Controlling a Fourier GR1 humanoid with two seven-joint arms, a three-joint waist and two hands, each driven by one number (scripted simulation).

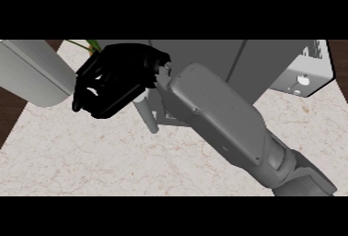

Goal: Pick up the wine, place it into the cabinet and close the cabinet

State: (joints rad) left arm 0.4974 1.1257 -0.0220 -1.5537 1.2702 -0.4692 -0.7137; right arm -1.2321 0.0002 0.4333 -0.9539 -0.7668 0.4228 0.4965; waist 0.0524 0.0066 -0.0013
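A pale marble counter with thin reddish veins fills the lower view. Dark brown wood floor shows at the left edge — and again at top right. Green leaves appear at the top.

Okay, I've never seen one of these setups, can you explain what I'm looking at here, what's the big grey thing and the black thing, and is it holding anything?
You are looking steeply down from the robot's head at a pale marble-patterned counter. The big grey shape is the robot's right forearm, coming in from the lower right. The black shape is its right hand, fingers curled, at the grey cabinet by its slim grey handle. Whether it holds anything cannot be told. A light grey curved panel stands at the left, with green leaves behind. No wine bottle shows.
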